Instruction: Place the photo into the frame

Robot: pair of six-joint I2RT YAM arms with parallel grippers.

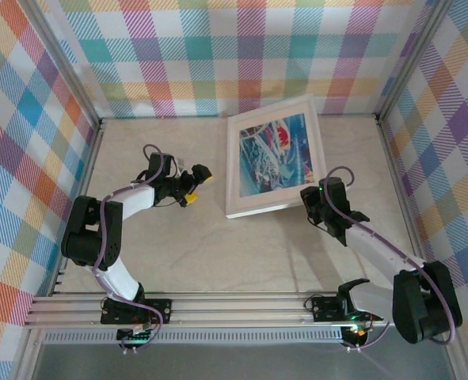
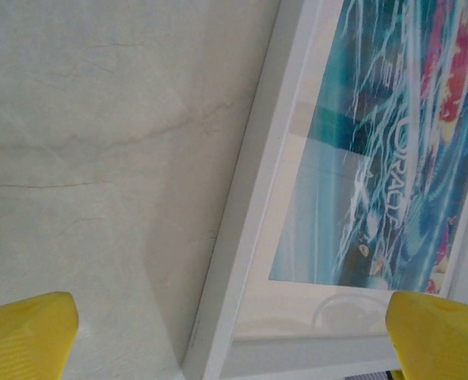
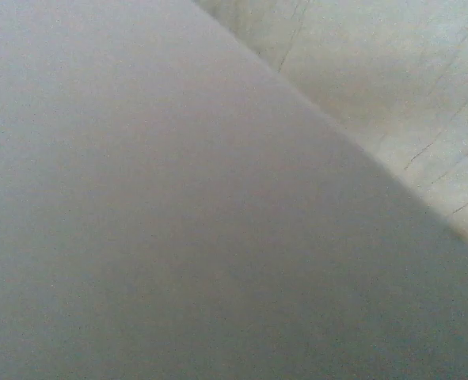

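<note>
The frame (image 1: 265,210), white-bordered, lies at the middle back of the table with the blue and teal photo (image 1: 275,158) showing behind its pane inside a white mat. My right gripper (image 1: 311,198) is at the frame's near right corner and looks shut on it; the right wrist view is taken up by a flat grey surface (image 3: 178,222) very close to the camera. My left gripper (image 1: 199,188) stands open just left of the frame, its yellow fingertips (image 2: 28,332) spread wide. The frame's near left corner (image 2: 241,222) and the photo (image 2: 376,158) lie ahead of it.
Checked cloth walls (image 1: 234,47) close off the back and both sides. Bare beige table (image 1: 218,253) stretches between the frame and the rail (image 1: 218,305) at the near edge.
</note>
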